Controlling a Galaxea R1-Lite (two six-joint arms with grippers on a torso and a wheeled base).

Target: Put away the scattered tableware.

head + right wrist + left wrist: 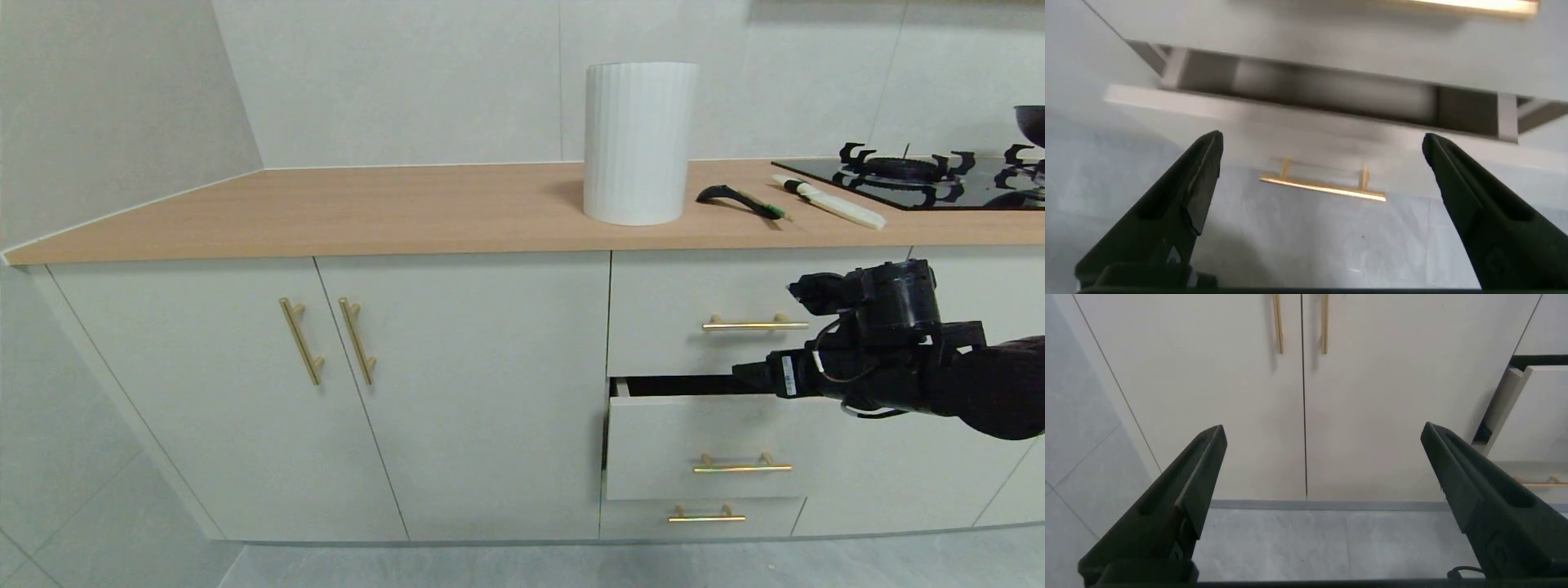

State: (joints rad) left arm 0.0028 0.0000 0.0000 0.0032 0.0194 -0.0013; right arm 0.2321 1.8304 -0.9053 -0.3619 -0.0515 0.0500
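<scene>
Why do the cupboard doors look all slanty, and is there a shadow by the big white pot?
Head view: the wide lens leans the cupboard doors and their gold handles. Head view: the white pot throws a soft shadow left onto the countertop. Left wrist view: the same doors stand nearly straight.

I saw soft, even light, with a faint shadow on the worktop (367, 212) beside the white canister (638, 139). The drawer (1290, 131) looked blurred, and the head view's edges bowed.

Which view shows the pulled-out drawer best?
The head view: the pulled-out drawer shows most of its front, its handle and the dark gap above. The right wrist view looks down on its open top and handle; the left wrist view catches its side edge.
</scene>
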